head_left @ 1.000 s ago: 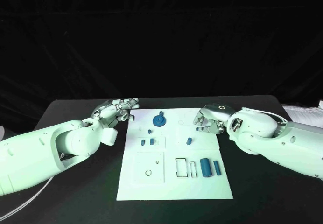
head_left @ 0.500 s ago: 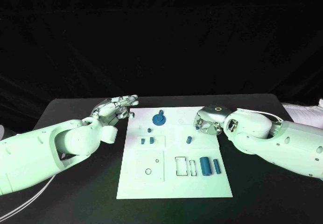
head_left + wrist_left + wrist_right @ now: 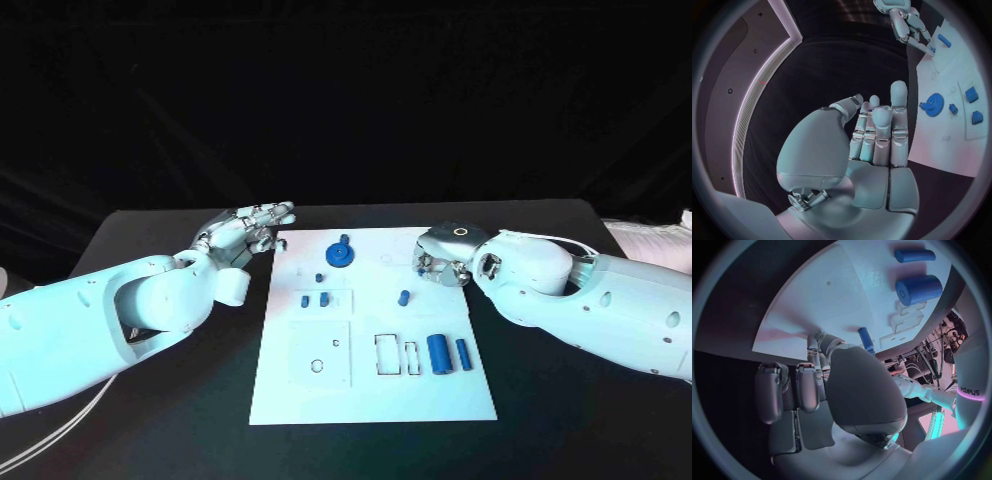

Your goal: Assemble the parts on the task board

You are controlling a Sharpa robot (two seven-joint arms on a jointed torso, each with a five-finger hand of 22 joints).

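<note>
The white task board (image 3: 375, 385) lies in the middle of the black table. A blue gear (image 3: 340, 255) sits near its far edge, also seen from the left wrist as the gear (image 3: 932, 105). Small blue pieces (image 3: 326, 298) and a peg (image 3: 405, 296) lie mid-board. Two blue cylinders (image 3: 438, 354) lie to the near right; they appear again as the cylinders (image 3: 918, 289). My left hand (image 3: 248, 228) hovers off the board's far left corner, its fingers (image 3: 879, 130) straight and holding nothing. My right hand (image 3: 444, 258) is at the board's right edge with fingers (image 3: 811, 385) curled down. Its thumb hides the fingertips.
Outlined recesses (image 3: 392, 355) and a square panel (image 3: 319, 352) mark the near half of the board. Black tabletop (image 3: 562, 400) surrounds the board on all sides. Both white forearms lie along its left and right flanks.
My right hand has edged a little left, over the board's right edge. The left hand has barely shifted. The parts on the board lie as before.
</note>
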